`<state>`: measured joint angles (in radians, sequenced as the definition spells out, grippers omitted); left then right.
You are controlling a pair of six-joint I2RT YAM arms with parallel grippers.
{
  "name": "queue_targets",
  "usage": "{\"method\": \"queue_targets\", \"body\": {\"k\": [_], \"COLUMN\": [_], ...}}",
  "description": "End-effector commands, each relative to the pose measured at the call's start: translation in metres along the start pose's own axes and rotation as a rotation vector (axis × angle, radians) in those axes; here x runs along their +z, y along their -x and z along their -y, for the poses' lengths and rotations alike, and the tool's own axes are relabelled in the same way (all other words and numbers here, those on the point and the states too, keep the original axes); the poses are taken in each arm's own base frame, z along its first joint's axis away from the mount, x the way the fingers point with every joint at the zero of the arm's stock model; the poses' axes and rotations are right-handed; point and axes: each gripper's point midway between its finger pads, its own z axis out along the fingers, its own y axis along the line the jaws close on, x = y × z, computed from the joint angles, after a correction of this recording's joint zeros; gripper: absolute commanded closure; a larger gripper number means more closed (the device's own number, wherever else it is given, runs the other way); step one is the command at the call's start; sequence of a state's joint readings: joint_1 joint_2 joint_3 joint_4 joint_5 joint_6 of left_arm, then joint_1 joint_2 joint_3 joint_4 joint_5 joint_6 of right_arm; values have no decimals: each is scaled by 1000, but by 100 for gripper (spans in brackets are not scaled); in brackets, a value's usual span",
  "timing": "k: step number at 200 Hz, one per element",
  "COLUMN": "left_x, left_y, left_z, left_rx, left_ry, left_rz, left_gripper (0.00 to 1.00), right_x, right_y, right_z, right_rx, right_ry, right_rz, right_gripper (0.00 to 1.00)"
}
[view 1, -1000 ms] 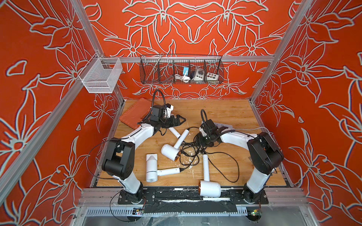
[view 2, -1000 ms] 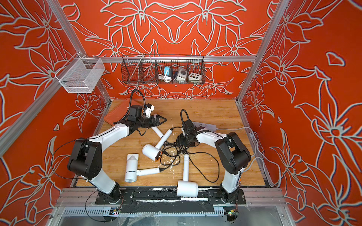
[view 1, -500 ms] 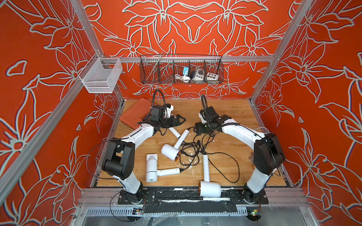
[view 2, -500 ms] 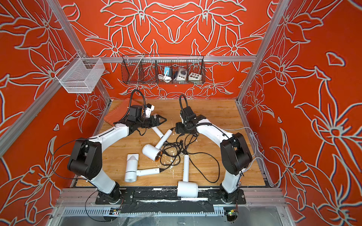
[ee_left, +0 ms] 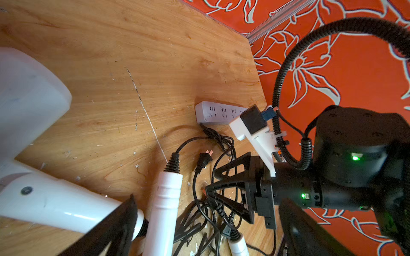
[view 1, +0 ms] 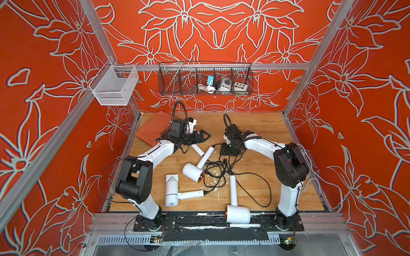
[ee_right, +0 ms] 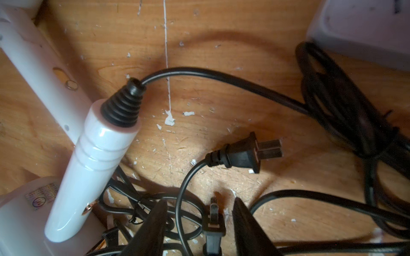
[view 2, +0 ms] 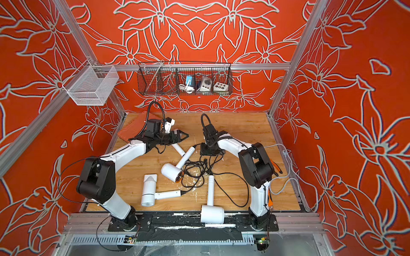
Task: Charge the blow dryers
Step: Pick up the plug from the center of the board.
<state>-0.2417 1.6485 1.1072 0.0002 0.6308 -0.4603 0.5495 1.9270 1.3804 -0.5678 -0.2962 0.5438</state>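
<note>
Scuffed wood tbl (view 1: 255, 124), orange walls (view 1: 221, 33); L claw (view 1: 203, 137) spread, R claw (ee_right: 200, 200) spread astride plug (ee_right: 214, 223).

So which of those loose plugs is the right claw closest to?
The plug lying between the tips of the right claw; the other plug lies farther out, beyond them.

- Flat white multi-socket power strip (ee_left: 219, 112): lies on the wood-grain board floor (view 1: 255, 126), near the tip of the right pincer (ee_left: 210, 182) and apart from it.
- Folded orange-red cloth (view 1: 152, 129): flat on the board floor, behind the left pincer (view 1: 203, 137), toward the back corner.
- Black wire basket (view 1: 177, 79), divided: hangs on the back rail, high beyond both pincers. It holds a coiled white cable (view 1: 206, 88), a blue-and-white piece (view 1: 210, 79) and white socket blocks (view 1: 240, 86).
- White mesh bin (view 1: 114, 86): hangs above and left of the left pincer.
</note>
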Motion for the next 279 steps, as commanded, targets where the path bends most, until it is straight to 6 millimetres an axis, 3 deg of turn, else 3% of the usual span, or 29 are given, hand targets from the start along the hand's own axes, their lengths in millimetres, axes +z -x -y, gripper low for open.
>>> {"method": "queue_targets", "body": {"k": [1,67,94,130,192,228,266,279], "left_x": [-5,-6,-6,-5,-3,-4,-4,-4], "left_y": [10,12,11,10,9,10,9,8], "left_z": [9,12,11,8,7,8,9,10], "left_rx": [31,30,30,28,25,25,25,35], "left_ry": [-21,-31,-30,-21,-23,-24,-27,-27], "left_rz": [18,22,21,17,14,15,16,10], "left_gripper": [1,1,2,2,2,1,2,5], "right_x": [-1,-24,-24,-17,-2,7,6,-1], "right_y": [-5,-60,-70,-74,-56,-58,-57,-51], "right_z": [6,17,23,15,6,4,0,-3], "right_rx": [27,-64,-80,-100,-105,-111,-95,-86], "right_ry": [-23,-19,-38,-3,15,12,31,39], "right_rz": [-7,-88,-103,-105,-94,-124,-121,-101], "right_gripper": [51,54,55,55,55,57,85,90]}}
